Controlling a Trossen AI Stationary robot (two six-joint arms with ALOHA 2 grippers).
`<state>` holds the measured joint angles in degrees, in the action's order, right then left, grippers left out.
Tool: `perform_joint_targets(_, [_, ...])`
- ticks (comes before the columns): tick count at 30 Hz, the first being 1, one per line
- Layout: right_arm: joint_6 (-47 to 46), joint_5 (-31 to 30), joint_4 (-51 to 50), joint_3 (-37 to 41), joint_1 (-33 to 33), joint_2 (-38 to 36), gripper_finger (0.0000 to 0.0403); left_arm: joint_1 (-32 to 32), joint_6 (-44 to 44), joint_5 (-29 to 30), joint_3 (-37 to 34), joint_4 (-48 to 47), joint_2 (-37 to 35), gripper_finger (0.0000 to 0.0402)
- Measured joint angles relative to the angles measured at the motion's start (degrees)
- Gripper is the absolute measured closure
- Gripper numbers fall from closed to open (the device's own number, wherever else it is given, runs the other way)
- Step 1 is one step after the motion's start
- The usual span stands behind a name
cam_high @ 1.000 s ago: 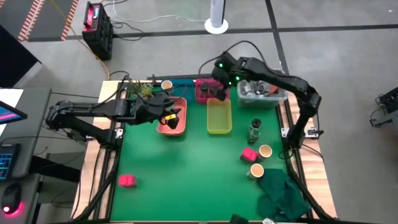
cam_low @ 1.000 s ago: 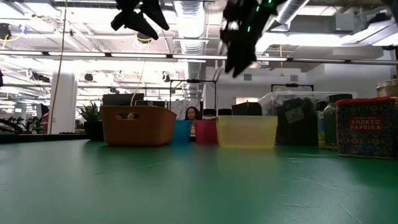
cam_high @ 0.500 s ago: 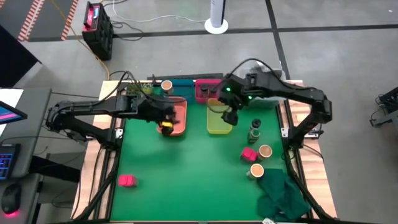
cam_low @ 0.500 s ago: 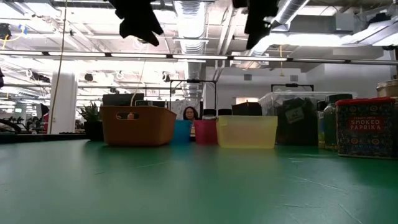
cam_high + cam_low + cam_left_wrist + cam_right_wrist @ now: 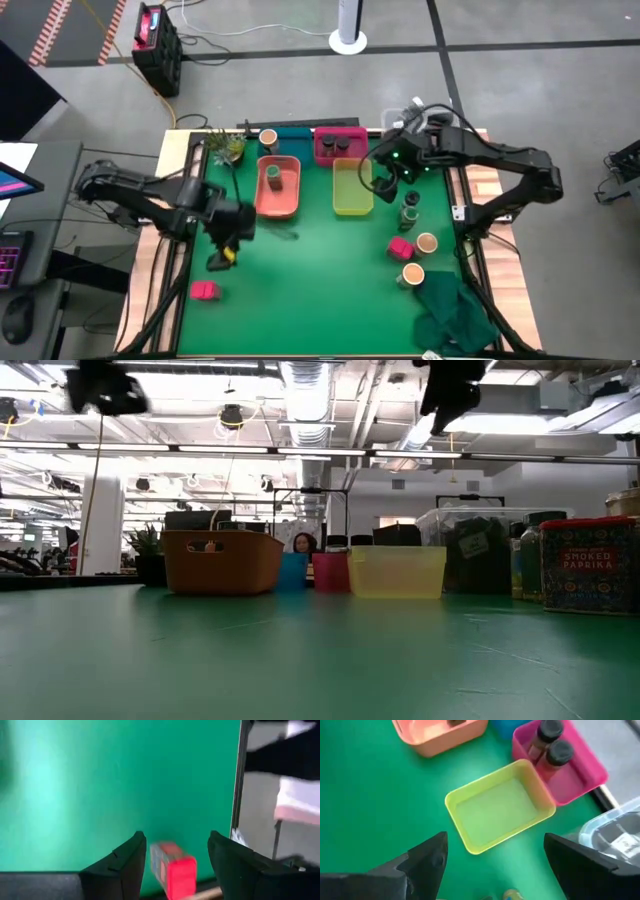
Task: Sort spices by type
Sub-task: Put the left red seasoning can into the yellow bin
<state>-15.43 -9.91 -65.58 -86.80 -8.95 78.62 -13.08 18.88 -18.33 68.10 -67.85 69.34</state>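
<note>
In the high view my left gripper [image 5: 220, 260] hangs open over the green mat, a little to the far side of a magenta-pink box [image 5: 204, 290] lying on the mat. The left wrist view shows that box [image 5: 172, 870] beyond my open fingers [image 5: 176, 840]. My right gripper [image 5: 383, 185] is open in the air between the yellow tray [image 5: 352, 187] and a black-topped bottle [image 5: 409, 210] standing on the mat. A green-topped jar [image 5: 272, 175] stands in the orange tray [image 5: 277, 200]. Two dark bottles [image 5: 550, 742] stand in the magenta tray [image 5: 340, 147]. Another pink box [image 5: 401, 248] and two tan-topped jars [image 5: 427, 243] [image 5: 413, 274] sit at the right.
A tan-topped jar [image 5: 268, 137] stands by the blue tray at the far edge. The clear box [image 5: 430, 152] lies partly under my right arm. A crumpled green cloth [image 5: 455, 315] covers the near right corner. A smoked paprika tin [image 5: 590, 565] shows in the low view.
My left gripper has left the orange tray and swung toward the table's near left, ending close to the pink box. My right gripper has moved from the magenta tray at the far edge toward the near right, across the yellow tray, to beside the black-topped bottle.
</note>
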Motion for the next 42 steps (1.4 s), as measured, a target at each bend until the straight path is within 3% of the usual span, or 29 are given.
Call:
perform_joint_targets(4, [-1.0, -4.3, 0.1, 0.0, 1.2, -2.2, 0.0051, -8.0, 7.5, 1.1, 0.0, -0.5, 0.0, 0.0189])
perform_joint_targets(13, [-0.7, -19.9, -0.4, 0.0, 2.7, -6.0, 0.0051, -24.7, 26.5, 11.9, 0.0, -0.3, 2.6, 0.0155])
perform_joint_targets(19, [0.3, -20.4, -0.4, 0.0, 0.8, -6.3, 0.0051, -34.8, 38.1, 15.9, 0.0, -0.1, 6.1, 0.0132])
perform_joint_targets(26, [3.0, -20.3, 3.0, 0.0, 0.2, -6.2, 0.0051, -41.5, 47.2, 20.1, 0.0, -3.7, 9.1, 0.0089])
perform_joint_targets(31, [3.9, -20.2, 5.1, 0.0, -0.5, -6.2, 0.0051, -44.7, 47.1, 21.4, 0.0, -4.7, 13.0, 0.0067])
perform_joint_targets(42, [1.9, -19.7, 5.5, 0.0, -1.0, -6.2, 0.0051, -46.9, 48.4, 23.1, -1.3, -6.9, 20.3, 0.0064])
